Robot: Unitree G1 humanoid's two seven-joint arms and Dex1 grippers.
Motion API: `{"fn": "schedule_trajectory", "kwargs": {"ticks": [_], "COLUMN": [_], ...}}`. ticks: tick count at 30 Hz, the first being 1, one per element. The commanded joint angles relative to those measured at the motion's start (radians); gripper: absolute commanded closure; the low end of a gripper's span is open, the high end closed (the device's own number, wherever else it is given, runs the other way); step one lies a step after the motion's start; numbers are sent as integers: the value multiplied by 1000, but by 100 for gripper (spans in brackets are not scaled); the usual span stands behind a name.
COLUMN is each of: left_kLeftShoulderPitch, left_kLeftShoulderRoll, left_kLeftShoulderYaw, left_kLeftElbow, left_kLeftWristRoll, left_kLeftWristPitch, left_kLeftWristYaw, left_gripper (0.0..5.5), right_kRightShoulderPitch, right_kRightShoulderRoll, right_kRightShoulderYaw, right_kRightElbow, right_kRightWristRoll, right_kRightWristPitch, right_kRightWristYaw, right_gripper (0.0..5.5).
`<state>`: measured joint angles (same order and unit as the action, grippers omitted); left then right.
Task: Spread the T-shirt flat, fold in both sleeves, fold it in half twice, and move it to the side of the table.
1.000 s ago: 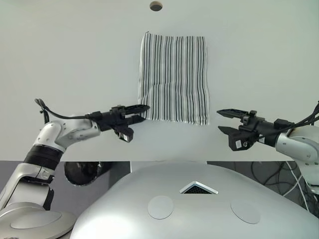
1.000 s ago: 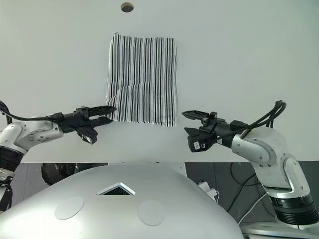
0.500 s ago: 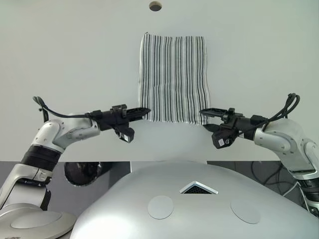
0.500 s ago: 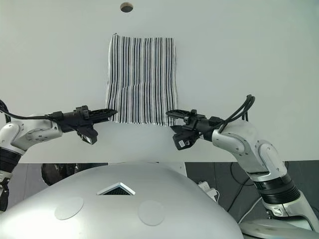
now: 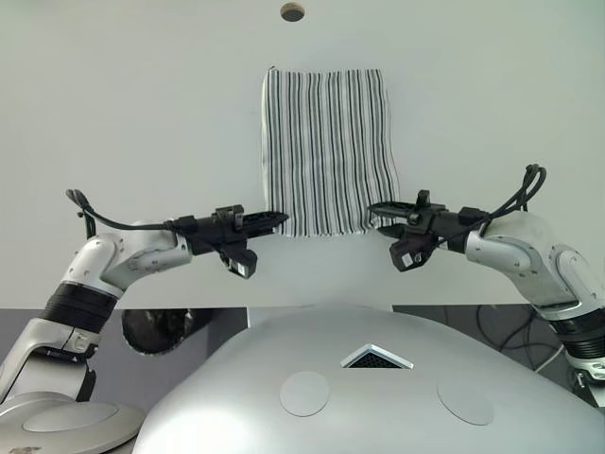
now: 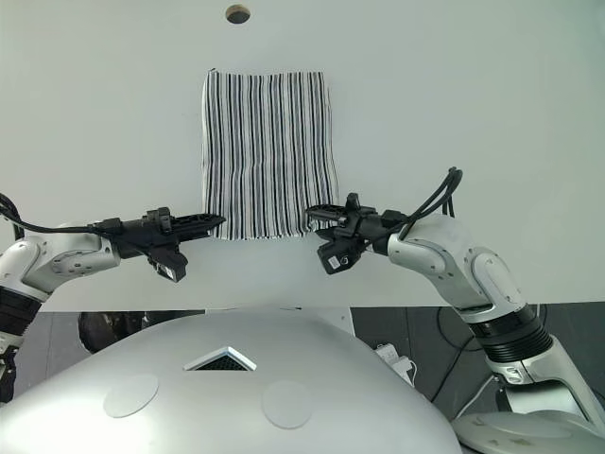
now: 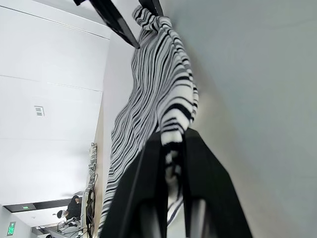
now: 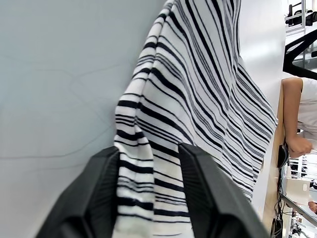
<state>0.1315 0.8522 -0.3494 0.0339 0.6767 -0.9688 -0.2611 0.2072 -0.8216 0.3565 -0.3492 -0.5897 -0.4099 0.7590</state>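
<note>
Striped T-shirt (image 5: 326, 142) folded to a narrow rectangle, lies mid-table on the white table (image 5: 142, 113), near-left corner clamped in left gripper (image 5: 274, 218), near-right corner between the still-open fingers of right gripper (image 5: 378, 210), both grippers low over the near table edge

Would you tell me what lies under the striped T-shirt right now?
The white table shows around the T-shirt; whatever lies beneath is covered. The left hand pinches one near corner; the right hand is at the other.
</note>
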Motion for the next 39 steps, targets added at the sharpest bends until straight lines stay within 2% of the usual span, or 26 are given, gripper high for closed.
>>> {"fn": "schedule_trajectory", "kwargs": {"ticks": [1,6,13,17,20,25,29,32,36,39], "left_kLeftShoulderPitch": [13,13,17,34,77,166,317,454,530,421], "left_kLeftShoulderRoll": [21,26,19,34,68,135,253,350,343,230], "left_kLeftShoulderYaw": [-3,7,13,25,36,43,73,158,271,288], "left_kLeftElbow": [-1,-11,-25,-107,-219,-361,-518,-593,-609,-542], "left_kLeftWristRoll": [1,-16,-79,-263,-436,-606,-776,-912,-964,-844], "left_kLeftWristPitch": [10,12,23,81,161,257,307,296,298,353], "left_kLeftWristYaw": [-34,-45,-75,-138,-206,-317,-408,-465,-495,-439], "left_gripper": [532,532,534,534,534,534,534,534,534,534], "right_kRightShoulderPitch": [26,14,24,93,184,300,424,518,583,454], "right_kRightShoulderRoll": [-30,-32,-36,-72,-116,-153,-153,-132,-107,-131], "right_kRightShoulderYaw": [35,36,2,-87,-196,-345,-487,-595,-683,-623], "right_kRightElbow": [80,96,41,-107,-217,-312,-374,-407,-451,-419], "right_kRightWristRoll": [-53,-48,45,236,372,476,520,544,571,555], "right_kRightWristPitch": [30,38,71,119,145,162,124,84,58,110], "right_kRightWristYaw": [35,32,57,90,110,129,143,155,178,177], "right_gripper": [449,539,547,547,547,547,547,547,547,547]}}
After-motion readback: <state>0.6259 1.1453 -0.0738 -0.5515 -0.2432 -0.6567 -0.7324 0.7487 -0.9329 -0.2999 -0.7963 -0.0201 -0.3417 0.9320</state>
